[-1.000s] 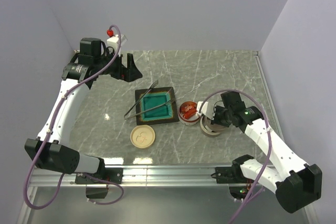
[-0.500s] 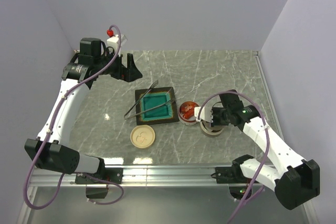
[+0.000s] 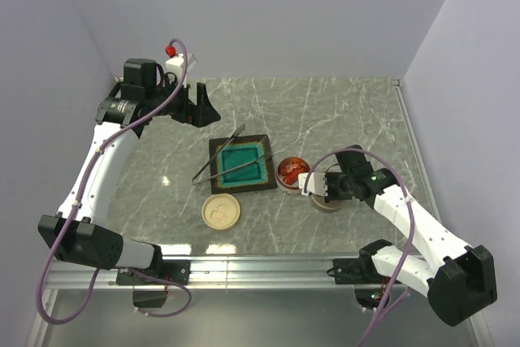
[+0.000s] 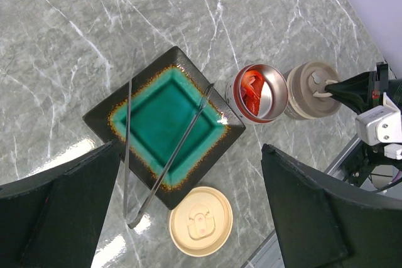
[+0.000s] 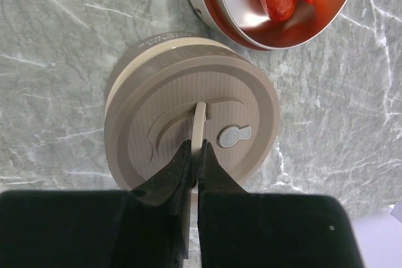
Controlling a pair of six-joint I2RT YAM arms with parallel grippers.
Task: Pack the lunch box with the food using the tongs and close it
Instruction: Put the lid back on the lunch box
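The lunch box point(image 3: 291, 175) is a round metal pot, open, with red-orange food point(image 4: 251, 91) inside; it also shows at the top of the right wrist view point(image 5: 220, 4). Just right of it sits its taupe lid point(image 5: 169, 117), with my right gripper point(image 5: 196, 158) shut on the thin upright handle. The silver tongs point(image 3: 218, 156) lie in a narrow V across the teal tray point(image 4: 100, 114). My left gripper point(image 3: 195, 106) hangs open high over the back left, holding nothing.
A cream round inner lid point(image 3: 221, 211) lies flat in front of the tray, also seen from the left wrist point(image 4: 201, 221). The marble table point(image 3: 341, 111) has walls at the back and sides and a metal rail point(image 3: 268, 264) along the near edge.
My right wrist has shifted a little to the left while staying shut on the lid's handle; the lid has moved with it. The left arm has not moved.
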